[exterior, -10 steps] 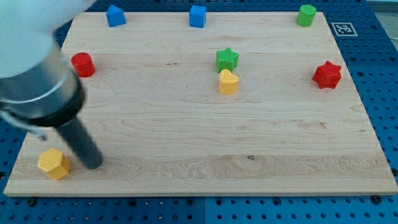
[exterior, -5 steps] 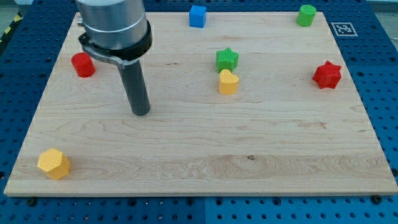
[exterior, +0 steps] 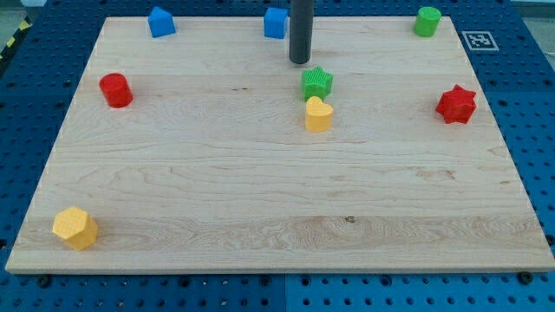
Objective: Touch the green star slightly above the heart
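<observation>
The green star (exterior: 317, 82) lies on the wooden board (exterior: 260, 191) right of centre, near the view's top. The yellow heart (exterior: 318, 113) sits just below it, almost touching. My tip (exterior: 300, 61) stands just above and slightly left of the green star, with a small gap between them. The rod rises straight up out of the view's top.
A blue block (exterior: 276, 22) sits just left of the rod, another blue block (exterior: 160, 21) at the top left, a green cylinder (exterior: 427, 21) at the top right. A red star (exterior: 456, 104) is at the right, a red cylinder (exterior: 115, 89) at the left, a yellow hexagonal block (exterior: 75, 227) at the bottom left.
My tip has swept from the bottom left beside the yellow hexagonal block, across the board up and right, to just above the green star. No block has moved.
</observation>
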{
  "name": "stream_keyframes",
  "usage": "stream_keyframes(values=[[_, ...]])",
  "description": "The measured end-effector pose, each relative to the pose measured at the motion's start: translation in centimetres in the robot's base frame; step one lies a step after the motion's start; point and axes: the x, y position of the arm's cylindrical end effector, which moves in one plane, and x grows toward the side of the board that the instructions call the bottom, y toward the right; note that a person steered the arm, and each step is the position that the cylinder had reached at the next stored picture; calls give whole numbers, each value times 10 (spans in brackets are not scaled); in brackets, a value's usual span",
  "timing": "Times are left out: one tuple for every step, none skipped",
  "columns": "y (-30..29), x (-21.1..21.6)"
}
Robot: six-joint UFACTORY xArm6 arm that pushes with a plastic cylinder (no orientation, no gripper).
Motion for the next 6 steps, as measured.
stream_keyframes(values=[[-16, 1], [-20, 1], [-20, 1], [-34, 1], [-68, 2], [-78, 28]])
